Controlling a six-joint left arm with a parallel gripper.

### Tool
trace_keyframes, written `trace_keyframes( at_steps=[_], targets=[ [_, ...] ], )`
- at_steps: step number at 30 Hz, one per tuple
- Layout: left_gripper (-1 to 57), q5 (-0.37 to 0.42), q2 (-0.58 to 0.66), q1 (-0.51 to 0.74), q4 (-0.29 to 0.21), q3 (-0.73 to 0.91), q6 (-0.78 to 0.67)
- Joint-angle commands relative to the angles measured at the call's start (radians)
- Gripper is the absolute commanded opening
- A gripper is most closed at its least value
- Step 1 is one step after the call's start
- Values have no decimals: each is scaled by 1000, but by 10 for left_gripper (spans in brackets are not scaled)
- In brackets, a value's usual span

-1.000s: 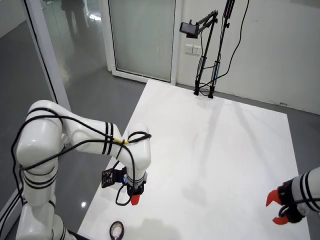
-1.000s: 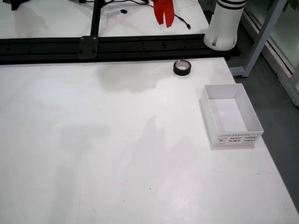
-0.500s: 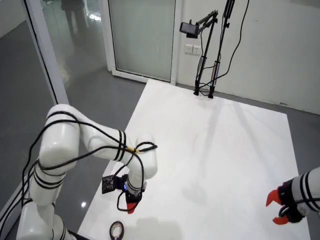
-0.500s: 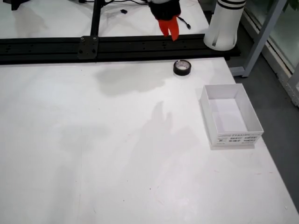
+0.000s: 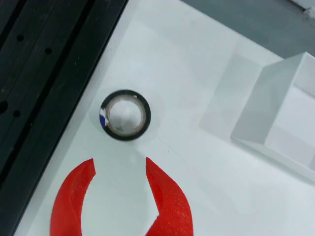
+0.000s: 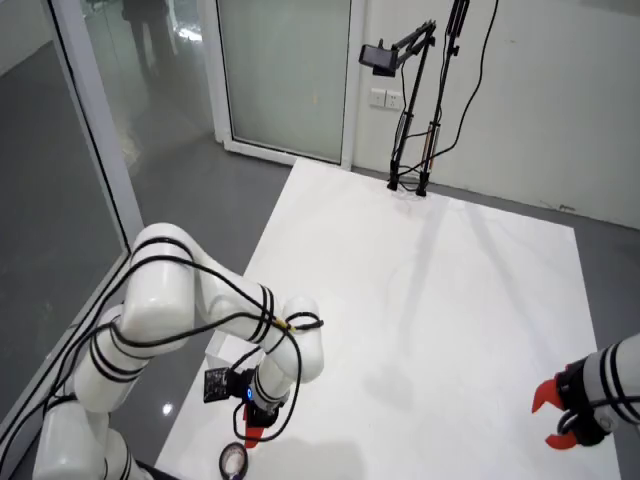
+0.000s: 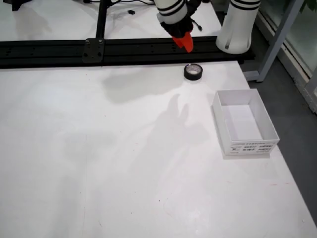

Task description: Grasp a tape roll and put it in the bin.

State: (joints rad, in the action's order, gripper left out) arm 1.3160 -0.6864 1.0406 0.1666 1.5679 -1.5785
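Nothing grasped yet. Black tape roll lying flat on the white counter, close to the edge along the black rail, well apart from the white cardboard bin, which sits near the adjoining edge and holds nothing. Red fingers spread wide and empty in the view riding on the gripper, just short of the roll, not touching. Left, by judgement: descend, close on the roll, carry, release into the bin.

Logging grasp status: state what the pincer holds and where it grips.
Nothing. The pincer is open and empty, short of the tape roll on the table.
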Motion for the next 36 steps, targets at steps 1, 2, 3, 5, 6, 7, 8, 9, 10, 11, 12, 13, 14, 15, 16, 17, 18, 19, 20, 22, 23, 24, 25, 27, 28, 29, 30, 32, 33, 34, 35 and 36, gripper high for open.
trace_keyframes(
  at_steps=[1, 2, 3, 5, 6, 7, 8, 9, 10, 11, 12, 13, 14, 15, 16, 17, 18, 19, 20, 22, 23, 24, 25, 27, 28, 29, 30, 32, 33, 34, 35, 36],
  targets=[
    [225, -5, -160, -4, 1, 1, 0],
    [224, -6, -166, -5, 2, 1, 0],
    [224, -8, -173, -10, 7, 1, 0],
    [224, -9, -182, -17, 14, 1, 0],
    [224, -11, -185, -24, 17, 1, 0],
    [224, -12, -188, -28, 24, 1, 0],
    [223, -14, -189, -34, 30, 1, 0],
    [223, -15, -189, -39, 37, 1, 0],
    [223, -17, -189, -42, 45, 1, 0],
    [223, -18, -189, -47, 51, 1, 0],
    [223, -18, -189, -50, 56, 1, 0],
    [223, -20, -191, -53, 59, 1, 0],
    [223, -21, -194, -54, 60, 1, 0],
    [223, -24, -199, -56, 62, 1, 0],
    [223, -31, -203, -56, 62, 1, 0],
    [222, -43, -209, -57, 60, 1, 0],
    [222, -54, -214, -57, 60, 1, 0],
    [222, -61, -220, -57, 59, 1, 0],
    [222, -67, -226, -56, 57, 1, 0],
    [222, -75, -234, -56, 56, 1, 0],
    [222, -78, -237, -56, 56, 1, 0],
    [222, -83, -242, -56, 56, 1, 0],
    [222, -89, -243, -56, 56, 1, 0],
    [222, -104, -249, -56, 57, 1, -2],
    [222, -110, -252, -56, 57, 0, -2],
    [222, -116, -255, -56, 57, 0, -3],
    [222, -123, -260, -56, 57, 0, -5],
    [222, -129, -268, -56, 56, 0, -6],
    [222, -132, -272, -56, 56, 0, -6],
    [221, -133, -275, -56, 54, 0, -8],
    [221, -136, -278, -56, 54, 0, -8],
    [219, -139, -282, -56, 53, 0, -8]
  ],
)
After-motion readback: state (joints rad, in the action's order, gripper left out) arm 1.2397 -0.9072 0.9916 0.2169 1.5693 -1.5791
